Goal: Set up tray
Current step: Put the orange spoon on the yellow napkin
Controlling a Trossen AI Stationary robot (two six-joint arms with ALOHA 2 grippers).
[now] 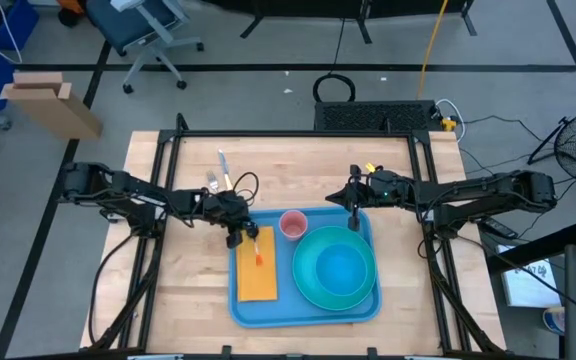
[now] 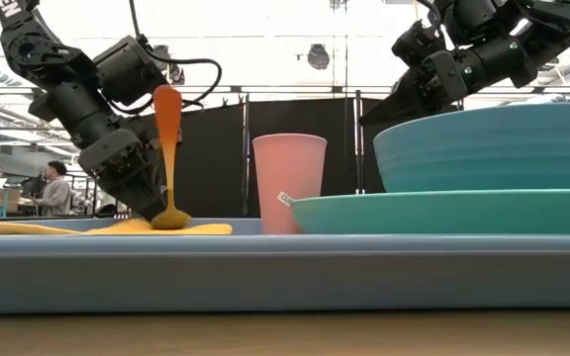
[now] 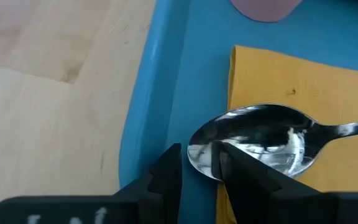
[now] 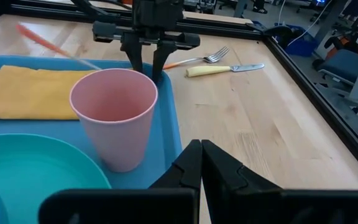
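Note:
The blue tray [image 1: 303, 310] lies at mid-table. On it are a yellow napkin [image 1: 257, 272], a pink cup [image 1: 293, 224] standing upright, and a teal bowl on a teal plate [image 1: 336, 268]. My left gripper [image 1: 239, 238] is over the napkin's far end and is partly open at a spoon with an orange handle [image 2: 167, 119]. My right gripper [image 4: 201, 155] is shut and hovers above the tray's far right corner, just right of the cup [image 4: 114, 115], touching nothing. My left gripper has its two fingers apart at the spoon's metal bowl [image 3: 253, 146], coming down from above on a slant. The spoon's bowl [image 2: 171, 218] sits low at the napkin [image 3: 328, 93]. The orange handle rises steeply above it.
A fork [image 4: 204, 59] and a yellow-handled knife [image 4: 225, 68] lie on the bare wood beyond the tray's far left corner, beside a dark cable loop [image 1: 245, 184]. Open table lies left and right of the tray. A person [image 2: 57, 188] shows far behind in the room.

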